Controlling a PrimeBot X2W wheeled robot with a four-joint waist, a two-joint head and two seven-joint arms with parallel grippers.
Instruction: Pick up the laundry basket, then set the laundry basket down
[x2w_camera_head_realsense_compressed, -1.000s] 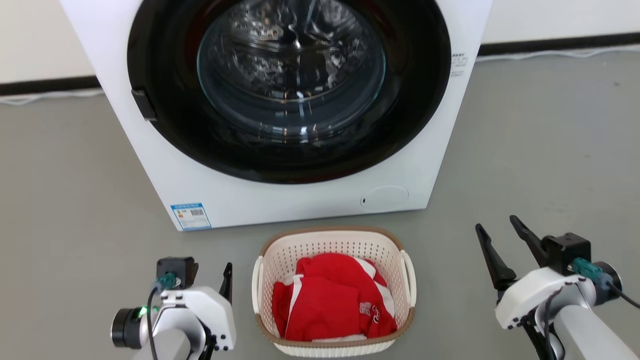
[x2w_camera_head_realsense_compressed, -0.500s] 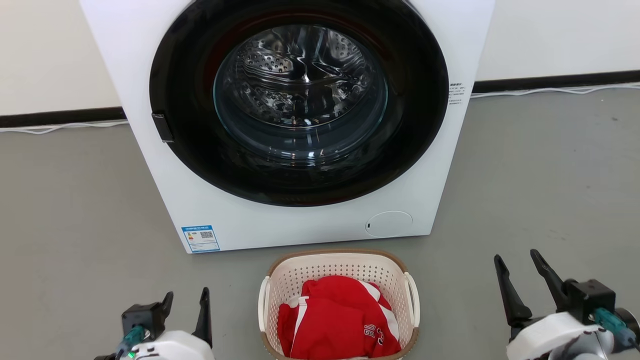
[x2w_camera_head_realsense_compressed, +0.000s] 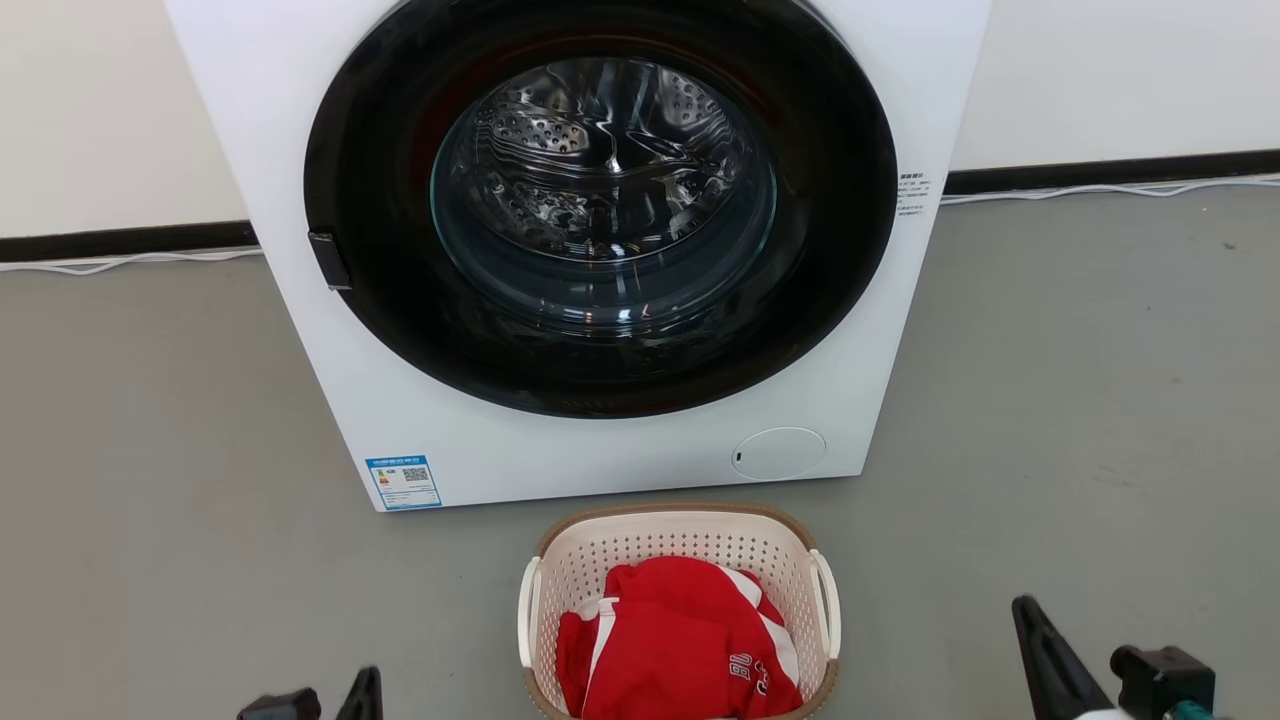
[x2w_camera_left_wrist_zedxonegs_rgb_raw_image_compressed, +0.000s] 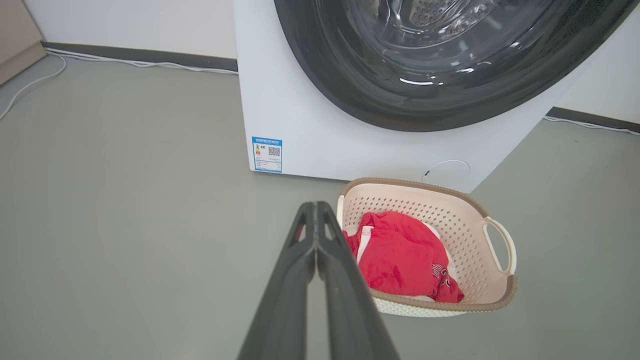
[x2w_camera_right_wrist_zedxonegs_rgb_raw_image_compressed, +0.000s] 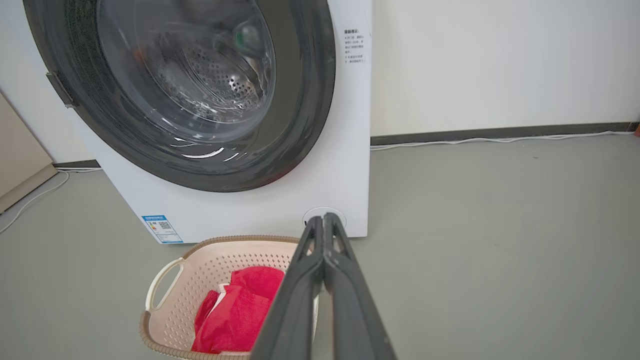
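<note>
Sitting at your 12 o'clock, laundry basket (x2w_camera_head_realsense_compressed: 668, 512) is untouched; left gripper (x2w_camera_left_wrist_zedxonegs_rgb_raw_image_compressed: 316, 206) at its 8, right gripper (x2w_camera_right_wrist_zedxonegs_rgb_raw_image_compressed: 324, 219) at 4, jaws pressed together on both.

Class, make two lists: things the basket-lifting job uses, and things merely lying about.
Job: brown-rimmed cream-white perforated plastic laundry basket; left gripper; right gripper.
Lying about: white front-loading washing machine; red garment inside the basket; white cable along the wall.

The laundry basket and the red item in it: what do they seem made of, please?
The laundry basket looks like matte cream moulded plastic, given its regular perforations; its brown rim looks woven. The red garment looks like soft fabric, folding loosely.
</note>
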